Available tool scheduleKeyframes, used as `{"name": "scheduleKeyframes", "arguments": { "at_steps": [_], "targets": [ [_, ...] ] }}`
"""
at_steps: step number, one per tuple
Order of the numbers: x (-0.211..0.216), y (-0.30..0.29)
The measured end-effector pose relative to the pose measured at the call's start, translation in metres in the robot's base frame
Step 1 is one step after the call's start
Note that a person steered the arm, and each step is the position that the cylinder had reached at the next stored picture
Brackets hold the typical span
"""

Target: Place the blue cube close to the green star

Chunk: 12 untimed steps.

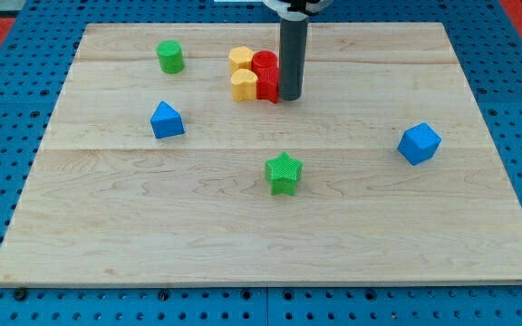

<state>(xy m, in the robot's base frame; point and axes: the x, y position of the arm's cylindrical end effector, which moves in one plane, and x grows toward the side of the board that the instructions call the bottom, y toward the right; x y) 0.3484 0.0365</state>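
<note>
Rod top is cut off at the frame's upper edge. Its lower end, my tip (291, 96), holds nothing and stands just right of the red blocks (265, 76), probably touching them; their shapes blur against two yellow blocks (240, 72). Blue cube (419, 143) sits at right, well apart from the green star (284, 173) at centre.

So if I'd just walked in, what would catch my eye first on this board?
Probably the thick dark rod coming down at the view's top centre, my tip touching the right side of a tight cluster of red blocks and yellow blocks. Next, the bright blue cube alone at the view's right, well apart from the green star near the middle of the pale wooden board.
</note>
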Motion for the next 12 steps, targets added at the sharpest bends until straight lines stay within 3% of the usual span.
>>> {"name": "scheduleKeyframes", "arguments": {
  "at_steps": [2, 7, 9, 12],
  "targets": [
    [0.033, 0.057],
    [0.014, 0.091],
    [0.0, 0.178],
    [0.053, 0.183]
  ]
}}
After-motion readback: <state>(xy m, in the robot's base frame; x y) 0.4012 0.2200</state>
